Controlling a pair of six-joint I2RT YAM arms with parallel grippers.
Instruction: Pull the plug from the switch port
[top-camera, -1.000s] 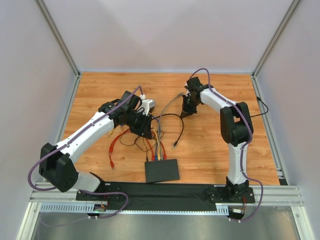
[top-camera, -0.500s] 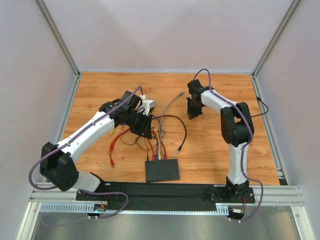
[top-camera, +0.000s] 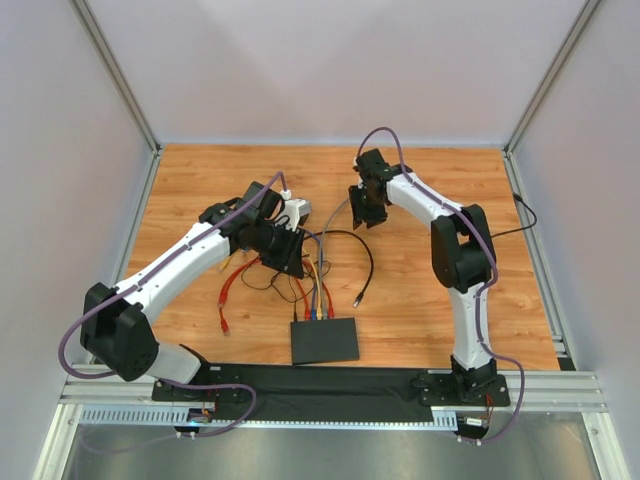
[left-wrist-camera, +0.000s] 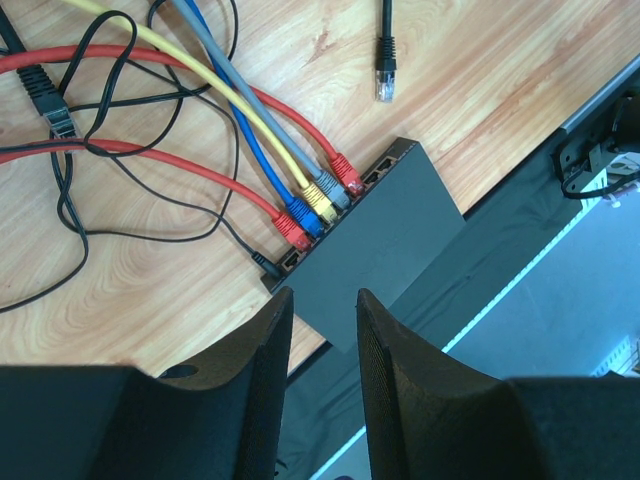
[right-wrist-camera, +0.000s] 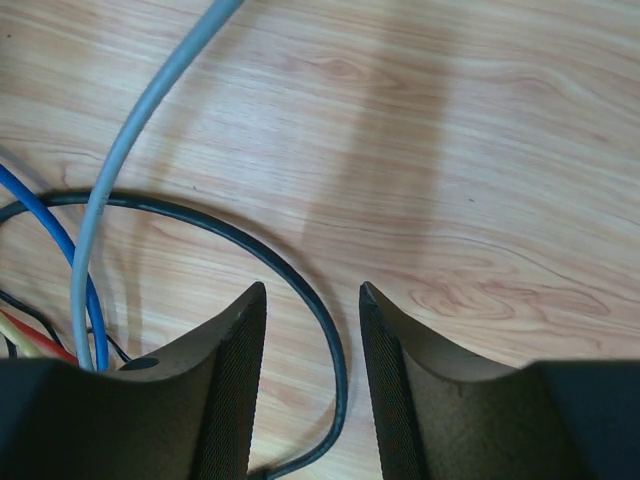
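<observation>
One black plug (left-wrist-camera: 385, 82) lies free near the switch (left-wrist-camera: 400, 225); five coloured plugs (left-wrist-camera: 318, 200) sit in its ports. The left gripper (left-wrist-camera: 322, 330) and the right gripper (right-wrist-camera: 310, 340) both stand half-open, holding nothing.

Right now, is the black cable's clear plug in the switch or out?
Out. The plug lies loose on the table, apart from the switch and its row of sockets.
</observation>
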